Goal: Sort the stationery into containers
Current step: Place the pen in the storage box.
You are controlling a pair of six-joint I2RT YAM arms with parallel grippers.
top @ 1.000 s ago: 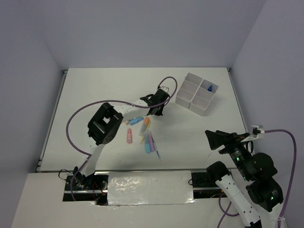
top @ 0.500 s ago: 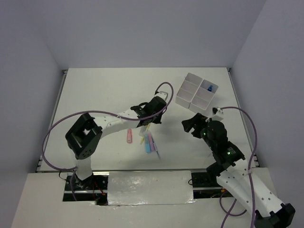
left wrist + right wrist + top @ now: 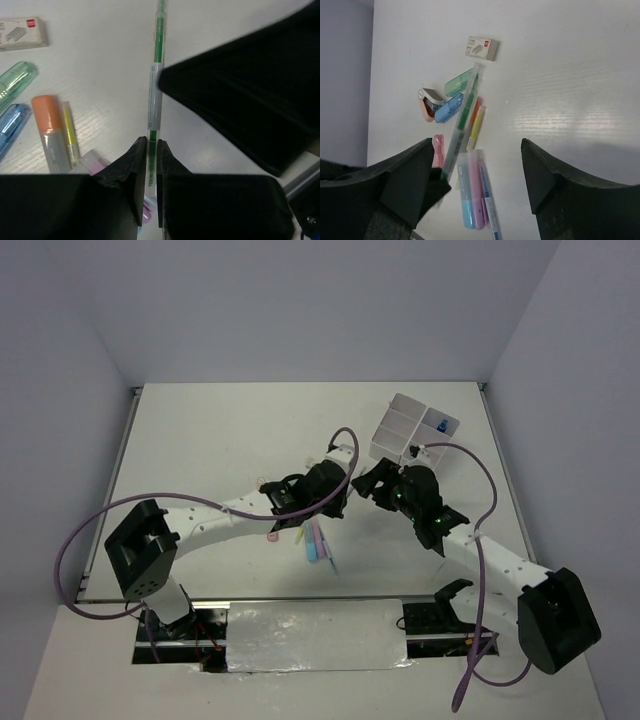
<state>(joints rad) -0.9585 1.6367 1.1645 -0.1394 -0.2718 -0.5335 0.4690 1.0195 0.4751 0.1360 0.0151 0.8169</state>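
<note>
We see the left gripper (image 3: 149, 150) pinched tight on one end of a thin green pen (image 3: 155, 95), which runs straight out ahead of it. The right gripper (image 3: 477, 170) gapes wide, holding nothing, near the loose markers (image 3: 474, 192). The white tray (image 3: 400, 403) sits far right on the surface (image 3: 220, 440).

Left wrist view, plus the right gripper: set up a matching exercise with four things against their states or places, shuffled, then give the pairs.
Things:
1. green pen
2. white staple box
3. orange-capped marker
4. right gripper

States or places:
A. open, holding nothing
B. lying beside a thin yellow pen
C. pinched in the shut left gripper
D. lying on its own, touching nothing

Pairs: 1-C, 2-D, 3-B, 4-A
</note>
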